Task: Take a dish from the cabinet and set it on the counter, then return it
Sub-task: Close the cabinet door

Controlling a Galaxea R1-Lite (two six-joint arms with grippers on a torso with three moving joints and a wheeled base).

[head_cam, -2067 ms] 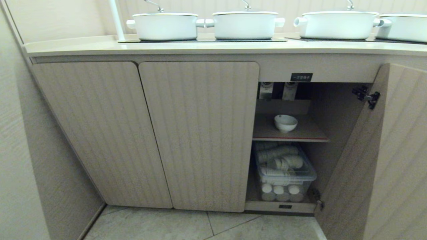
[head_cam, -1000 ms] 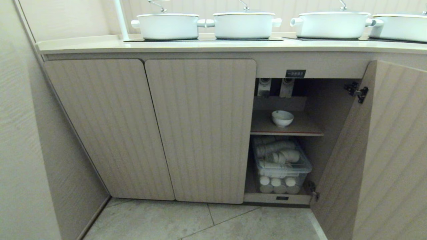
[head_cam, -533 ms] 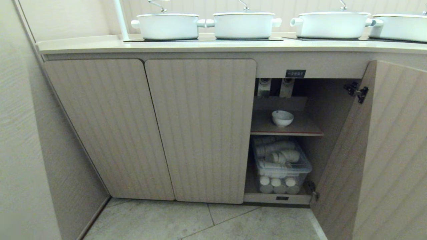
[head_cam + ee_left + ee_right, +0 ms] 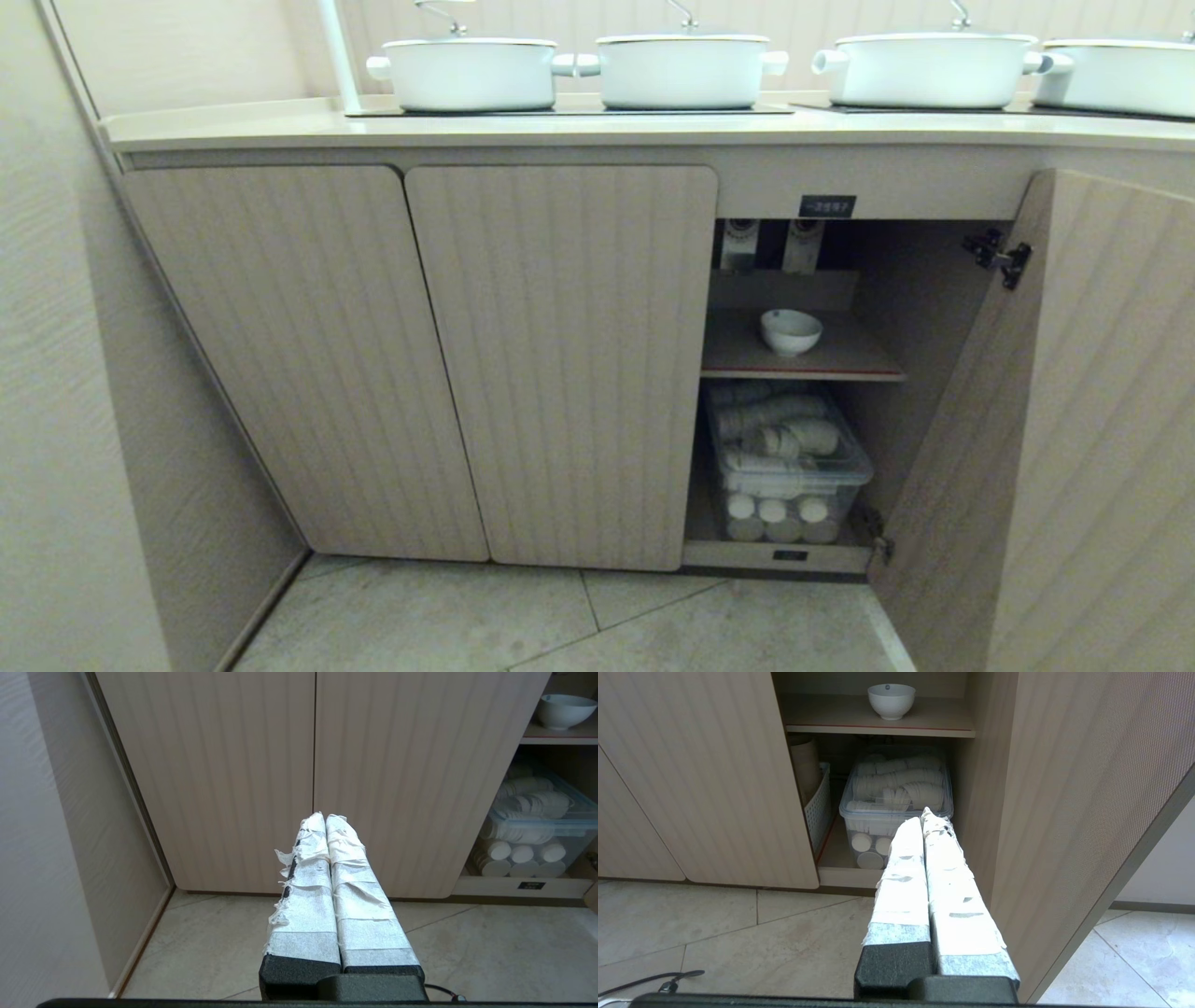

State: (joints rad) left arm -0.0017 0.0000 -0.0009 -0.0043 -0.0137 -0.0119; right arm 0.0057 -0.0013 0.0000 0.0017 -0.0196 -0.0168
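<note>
Inside the cabinet (image 4: 560,364), on its shelf (image 4: 840,359), the dish (image 4: 791,331) upright, mouth up; both grippers' jaws pressed together, empty.

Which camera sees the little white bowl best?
The right wrist view: the bowl stands whole on the shelf, facing the camera. The head view shows it smaller; the left wrist view catches it at the picture's corner.

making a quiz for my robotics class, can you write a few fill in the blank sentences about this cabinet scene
1. The dish sits on the cabinet's inner ____.
2. The clear bin of stacked cups lies ____ that shelf.
3. The cabinet door on the right stands ____.
4. The large pots on the counter are ____ in colour.

Missing words: shelf; below; open; white
</note>
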